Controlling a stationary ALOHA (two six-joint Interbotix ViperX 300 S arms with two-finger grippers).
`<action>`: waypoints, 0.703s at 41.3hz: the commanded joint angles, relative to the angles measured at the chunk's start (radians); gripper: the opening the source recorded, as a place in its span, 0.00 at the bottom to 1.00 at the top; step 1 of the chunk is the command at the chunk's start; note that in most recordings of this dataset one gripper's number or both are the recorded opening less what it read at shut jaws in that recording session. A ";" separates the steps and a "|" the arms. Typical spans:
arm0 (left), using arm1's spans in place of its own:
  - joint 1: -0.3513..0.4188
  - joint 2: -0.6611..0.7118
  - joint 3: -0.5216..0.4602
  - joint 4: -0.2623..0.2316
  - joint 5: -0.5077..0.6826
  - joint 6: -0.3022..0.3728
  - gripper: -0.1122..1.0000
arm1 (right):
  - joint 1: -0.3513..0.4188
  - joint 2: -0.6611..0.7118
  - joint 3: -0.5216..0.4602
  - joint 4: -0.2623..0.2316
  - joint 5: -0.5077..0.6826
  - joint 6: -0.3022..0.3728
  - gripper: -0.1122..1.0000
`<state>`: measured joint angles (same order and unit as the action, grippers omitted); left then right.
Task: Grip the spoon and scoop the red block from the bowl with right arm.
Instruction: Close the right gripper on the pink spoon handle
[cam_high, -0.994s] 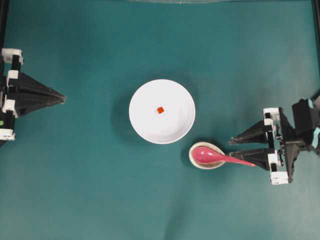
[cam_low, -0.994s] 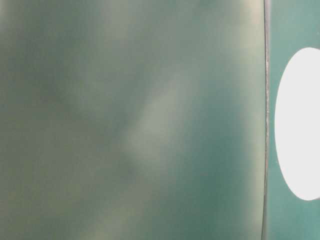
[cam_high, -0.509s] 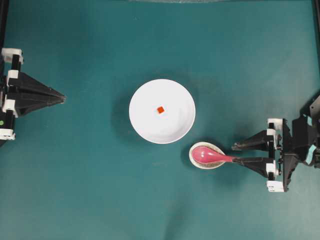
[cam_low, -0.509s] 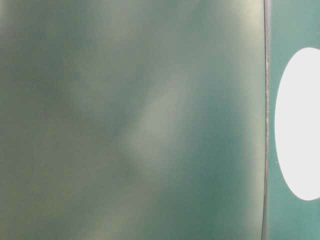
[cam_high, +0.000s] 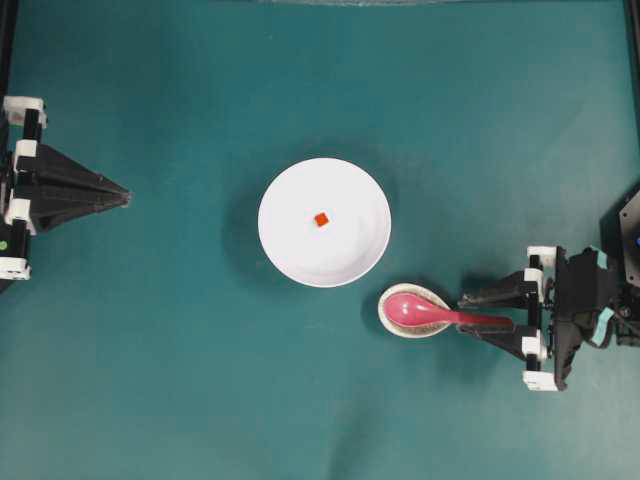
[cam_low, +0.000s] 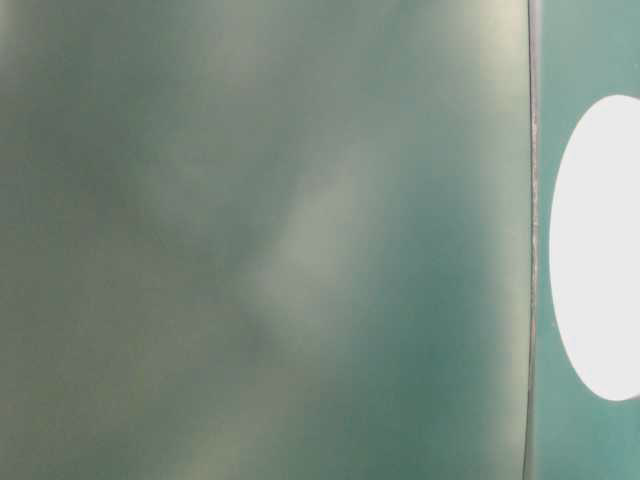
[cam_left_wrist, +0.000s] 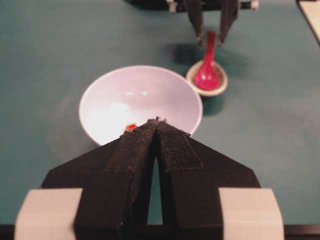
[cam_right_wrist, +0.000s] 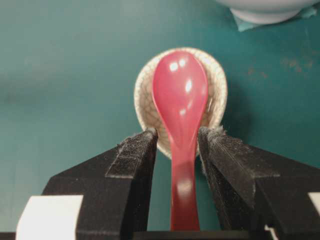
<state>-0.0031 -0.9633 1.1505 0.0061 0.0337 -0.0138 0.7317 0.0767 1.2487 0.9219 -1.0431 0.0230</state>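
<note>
Overhead, the right gripper (cam_high: 478, 311) sits with its jaws spread wide, one finger on each side of the spoon (cam_high: 432, 313) handle; in the right wrist view a gap shows between each pad and the handle, so nothing is gripped. The spoon's scoop rests in a small speckled dish (cam_high: 413, 311), the handle sticking out past its rim toward the gripper. Just beside the dish stands the bowl (cam_high: 324, 222), the red block (cam_high: 321, 220) lying near its centre. The left gripper (cam_high: 118, 196) is parked at the left edge of the table (cam_high: 180, 380), well apart from the dishes, its jaws pressed together and holding nothing. Both arms are cut off by the frame edges. In the left wrist view the shut fingers (cam_left_wrist: 130, 155) hide most of the block. The bowl is clipped to a sliver at the top of the right wrist view. The table-level view is a green blur with a cropped white oval; what it shows cannot be told. No writing is legible
</note>
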 joint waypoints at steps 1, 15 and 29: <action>-0.002 0.008 -0.026 0.002 -0.003 -0.002 0.10 | 0.006 0.005 -0.008 0.006 -0.002 -0.002 0.51; -0.002 0.008 -0.026 0.002 -0.003 -0.003 0.10 | 0.017 0.035 0.006 0.008 0.054 -0.003 0.51; -0.002 0.008 -0.026 0.002 0.008 -0.003 0.10 | 0.025 0.037 0.009 0.008 0.052 -0.011 0.51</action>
<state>-0.0031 -0.9633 1.1505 0.0061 0.0383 -0.0153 0.7501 0.1212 1.2625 0.9281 -0.9833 0.0169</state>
